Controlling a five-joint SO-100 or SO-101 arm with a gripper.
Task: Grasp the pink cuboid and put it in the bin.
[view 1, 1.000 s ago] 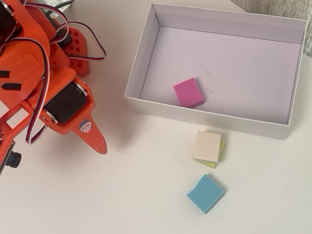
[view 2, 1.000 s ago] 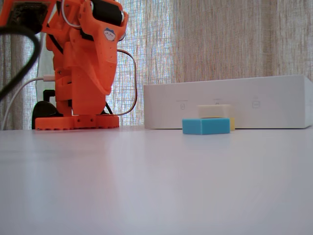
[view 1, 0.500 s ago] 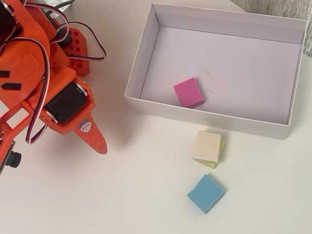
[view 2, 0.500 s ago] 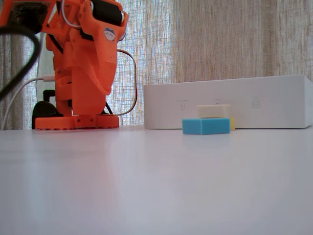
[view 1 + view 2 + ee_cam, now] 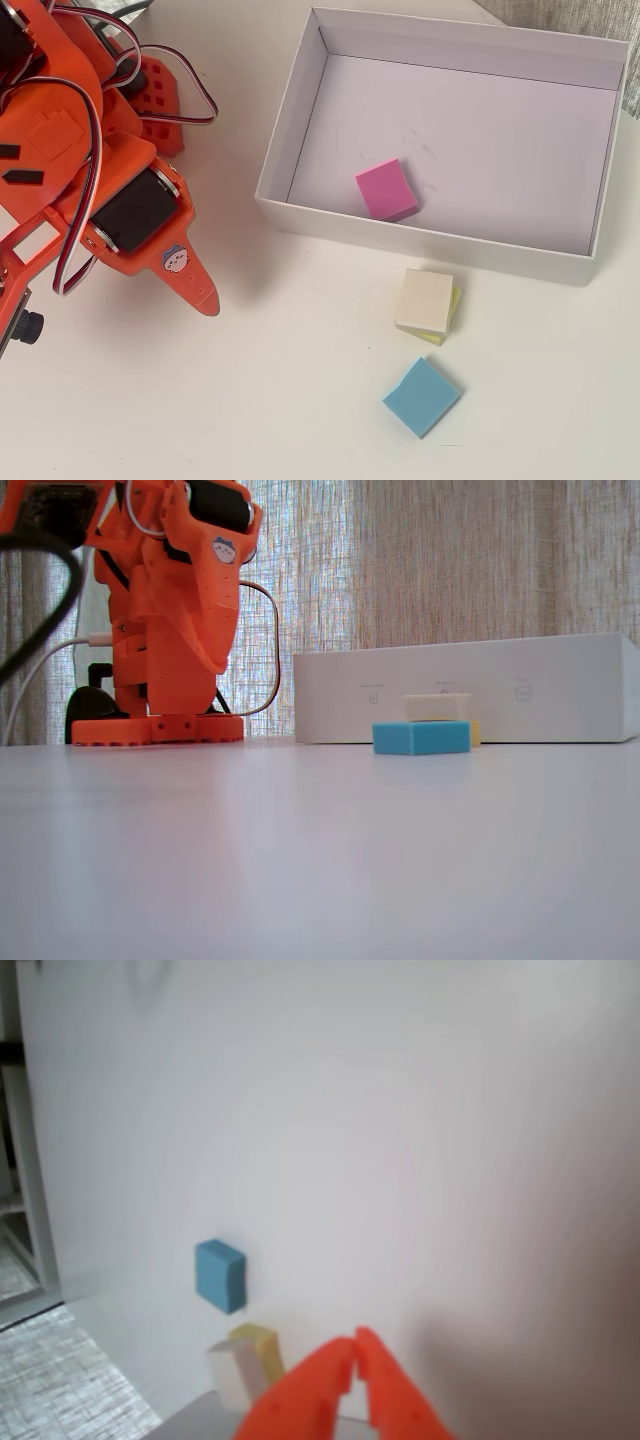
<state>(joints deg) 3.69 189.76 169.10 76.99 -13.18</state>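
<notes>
The pink cuboid (image 5: 386, 189) lies flat on the floor of the bin (image 5: 290, 120), close to its near wall, in the overhead view. In the fixed view the bin's white side wall (image 5: 500, 695) hides it, and the wrist view does not show it. My gripper (image 5: 203, 297) hangs over bare table to the left of the bin, well apart from the cuboid. In the wrist view the gripper (image 5: 353, 1344) is shut with its orange tips touching and nothing between them.
A cream block on top of a yellow one (image 5: 424, 302) sits just outside the bin's near wall, and a light blue block (image 5: 421, 397) lies a little nearer. Both show in the fixed view (image 5: 437, 707) (image 5: 421, 737). The orange arm base (image 5: 155, 728) stands at the left.
</notes>
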